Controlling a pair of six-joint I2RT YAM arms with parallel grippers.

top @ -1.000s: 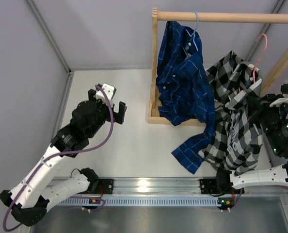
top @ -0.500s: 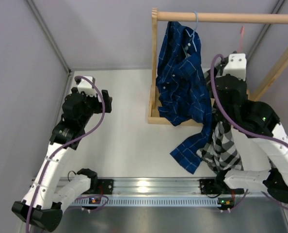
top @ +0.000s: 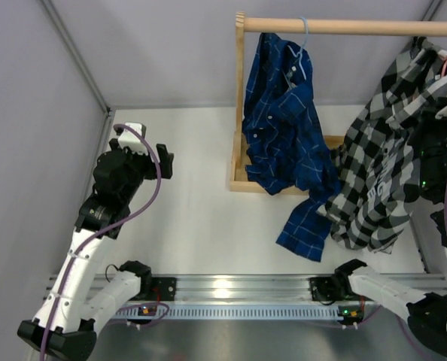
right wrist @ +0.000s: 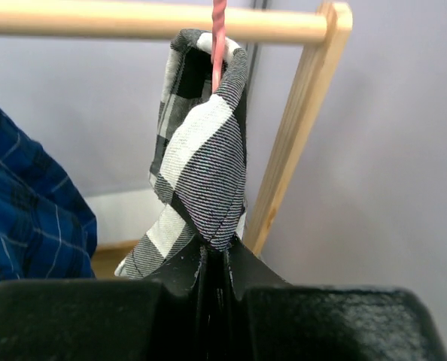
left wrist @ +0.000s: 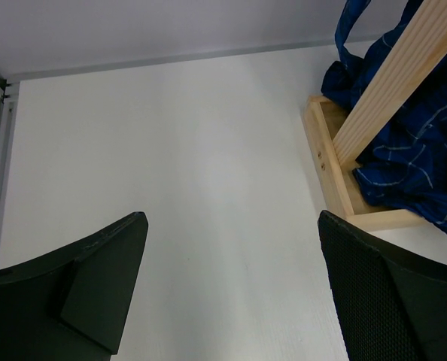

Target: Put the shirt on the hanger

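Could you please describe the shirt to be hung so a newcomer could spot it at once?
Find the wooden clothes rail at the back. Of the two shirts there, take the one near its right end, a pink hanger at its collar. The shirt has large black-and-white checks, unlike the dark blue plaid shirt beside it.

— Where is the shirt?

— The shirt, soft cloth in large black-and-white checks, hangs in long crumpled folds over the right edge of the surface. Its top is up by the far right corner, and its hem droops toward the near edge.

— And the hanger?

— Of the hanger, only a thin pink wire neck shows, rising upright out of the shirt's top fold; the cloth hides the rest.

— Is the shirt held?

— Yes. The right claw is pinched tight on a fold just below that wire.
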